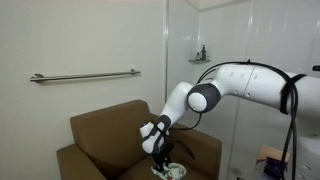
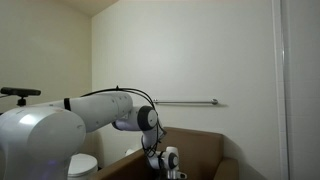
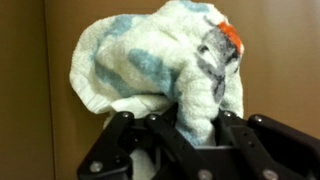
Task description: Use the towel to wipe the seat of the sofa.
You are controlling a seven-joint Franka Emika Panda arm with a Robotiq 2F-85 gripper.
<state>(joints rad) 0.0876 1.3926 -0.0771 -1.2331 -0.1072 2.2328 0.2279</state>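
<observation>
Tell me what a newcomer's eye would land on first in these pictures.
The bunched whitish towel, with pale blue patches and an orange spot, fills the wrist view, pinched in the gripper. In an exterior view the big white robot arm reaches down over the brown sofa, with a metal rail on the wall above it.

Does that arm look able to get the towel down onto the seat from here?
Probably yes. The gripper, shut on the towel, hangs low over the seat, and nothing shows between them.
</observation>
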